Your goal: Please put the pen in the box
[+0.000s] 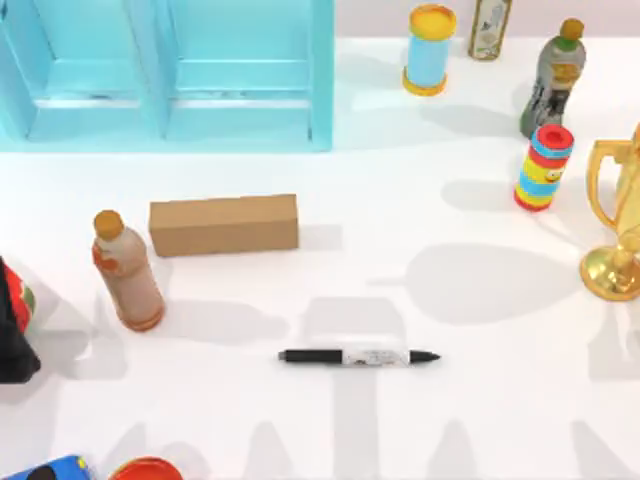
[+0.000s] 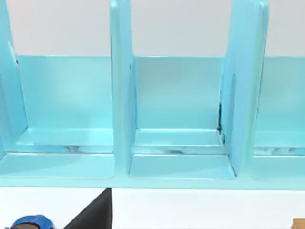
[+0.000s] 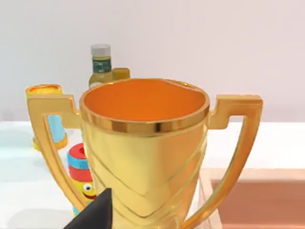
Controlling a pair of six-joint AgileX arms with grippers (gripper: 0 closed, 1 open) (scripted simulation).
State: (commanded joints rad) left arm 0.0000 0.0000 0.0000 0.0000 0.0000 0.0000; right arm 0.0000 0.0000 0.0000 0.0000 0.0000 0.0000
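Observation:
The pen (image 1: 360, 357) lies flat on the white table in the top view, near the front middle, black with a white patterned middle, its tip pointing right. A light blue box (image 1: 165, 75) with open compartments stands at the back left; its dividers and floor (image 2: 176, 143) face the left wrist view. A dark part of my left gripper (image 2: 95, 214) shows at that view's edge, short of the box. A dark part of my right gripper (image 3: 95, 214) shows just in front of a gold trophy (image 3: 143, 152). Neither gripper is near the pen.
A brown carton (image 1: 224, 224) and an orange-capped bottle (image 1: 127, 270) stand left of the pen. At the right are the gold trophy (image 1: 612, 230), a striped can (image 1: 543, 167), a dark bottle (image 1: 553, 78) and a blue-and-yellow tube (image 1: 430, 48). Dark and coloured items (image 1: 15, 330) sit at the left edge.

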